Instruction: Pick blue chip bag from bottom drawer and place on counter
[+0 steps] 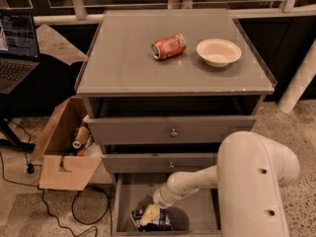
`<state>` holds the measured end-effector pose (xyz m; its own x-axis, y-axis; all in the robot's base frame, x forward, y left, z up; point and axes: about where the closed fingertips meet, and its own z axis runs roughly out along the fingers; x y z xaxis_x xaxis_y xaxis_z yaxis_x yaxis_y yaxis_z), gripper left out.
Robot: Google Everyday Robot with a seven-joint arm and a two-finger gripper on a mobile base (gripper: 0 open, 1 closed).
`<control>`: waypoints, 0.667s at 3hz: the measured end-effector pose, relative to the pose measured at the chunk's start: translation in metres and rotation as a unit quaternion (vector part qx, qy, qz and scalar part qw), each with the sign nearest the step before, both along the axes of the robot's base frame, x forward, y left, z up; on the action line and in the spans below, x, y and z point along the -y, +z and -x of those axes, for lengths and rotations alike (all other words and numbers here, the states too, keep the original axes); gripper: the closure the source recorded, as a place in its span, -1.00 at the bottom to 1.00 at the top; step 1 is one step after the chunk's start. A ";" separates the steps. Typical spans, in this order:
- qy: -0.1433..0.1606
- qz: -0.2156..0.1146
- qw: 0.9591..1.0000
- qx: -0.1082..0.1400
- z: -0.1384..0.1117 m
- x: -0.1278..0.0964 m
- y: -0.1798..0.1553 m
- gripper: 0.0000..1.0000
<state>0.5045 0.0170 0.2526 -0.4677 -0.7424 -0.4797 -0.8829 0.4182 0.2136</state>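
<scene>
Down at the near left of bottom drawer (pixel 197 212): blue chip bag (pixel 162 224), crumpled, lying flat, long axis running left to right; directly over its middle, touching or nearly so, gripper (pixel 150 214), slanting down-left from the arm at right; cannot tell whether clamped on the foil or apart; likely calls for a straight lift, then a carry up and far to counter (pixel 123 58).

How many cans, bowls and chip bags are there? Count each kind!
Orange soda can, on the counter: 1
White bowl, on the counter: 1
Blue chip bag, in the bottom drawer, under the gripper: 1
Total: 3
</scene>
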 end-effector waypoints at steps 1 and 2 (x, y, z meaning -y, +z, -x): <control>0.007 0.000 1.000 0.003 0.004 -0.003 0.003 -1.00; 0.007 0.000 1.000 0.003 0.004 -0.003 0.003 -1.00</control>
<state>0.5008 0.0202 0.2559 -0.4542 -0.7493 -0.4820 -0.8901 0.4051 0.2089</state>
